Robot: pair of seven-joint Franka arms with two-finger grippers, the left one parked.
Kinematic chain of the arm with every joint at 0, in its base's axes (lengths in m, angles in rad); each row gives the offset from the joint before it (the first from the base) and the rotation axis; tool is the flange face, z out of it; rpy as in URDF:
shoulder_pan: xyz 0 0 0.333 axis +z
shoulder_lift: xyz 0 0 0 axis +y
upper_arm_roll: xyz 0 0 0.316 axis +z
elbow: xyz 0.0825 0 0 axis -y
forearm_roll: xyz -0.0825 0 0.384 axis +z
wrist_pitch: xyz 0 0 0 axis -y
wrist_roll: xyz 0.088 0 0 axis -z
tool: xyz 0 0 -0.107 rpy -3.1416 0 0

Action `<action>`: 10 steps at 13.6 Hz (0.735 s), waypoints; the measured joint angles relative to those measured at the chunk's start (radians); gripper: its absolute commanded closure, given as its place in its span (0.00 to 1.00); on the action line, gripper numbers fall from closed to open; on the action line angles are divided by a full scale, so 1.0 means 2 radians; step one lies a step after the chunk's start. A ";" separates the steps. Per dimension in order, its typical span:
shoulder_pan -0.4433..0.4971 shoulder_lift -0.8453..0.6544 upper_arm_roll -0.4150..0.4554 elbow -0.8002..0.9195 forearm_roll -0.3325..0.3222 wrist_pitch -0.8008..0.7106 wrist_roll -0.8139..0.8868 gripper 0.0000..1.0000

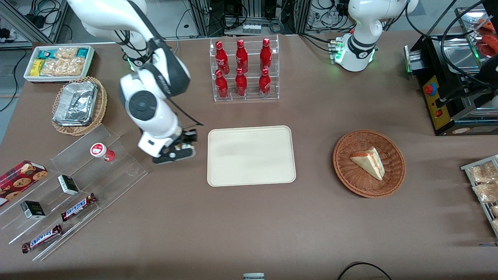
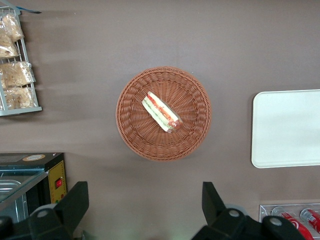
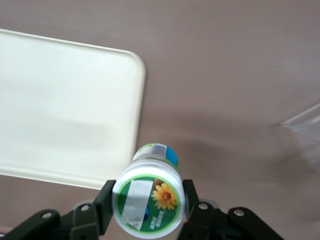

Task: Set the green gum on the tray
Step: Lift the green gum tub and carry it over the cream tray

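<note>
**Green-lidded gum in my grip, held just off the tray's edge**

Cream-beige tray is my landmark: flat on the brown table, nothing on it.

- My gripper hangs just beside the tray, on the side toward the working arm's end of the table, above bare tabletop.
- In the right wrist view I see the fingers clamped on either side of the green gum; lid faces the camera, green rim and a flower picture on it, blue-green label below. From the front view I cannot make the bottle out under the wrist.
- The gum sits clear of the tray's rounded corner, near it and not over it.
- Red-lidded bottle stands on the clear acrylic steps, farther from the tray than my gripper, same end.
- Wicker basket with a sandwich wedge lies beside the tray toward the parked arm's end.
- Rack of red bottles stands farther from the front camera than the tray.
</note>
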 measured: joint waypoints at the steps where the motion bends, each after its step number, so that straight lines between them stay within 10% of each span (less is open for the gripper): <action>1: 0.010 0.015 0.000 0.013 0.009 0.007 0.015 1.00; 10: 0.095 0.141 -0.001 0.109 0.011 0.072 0.164 1.00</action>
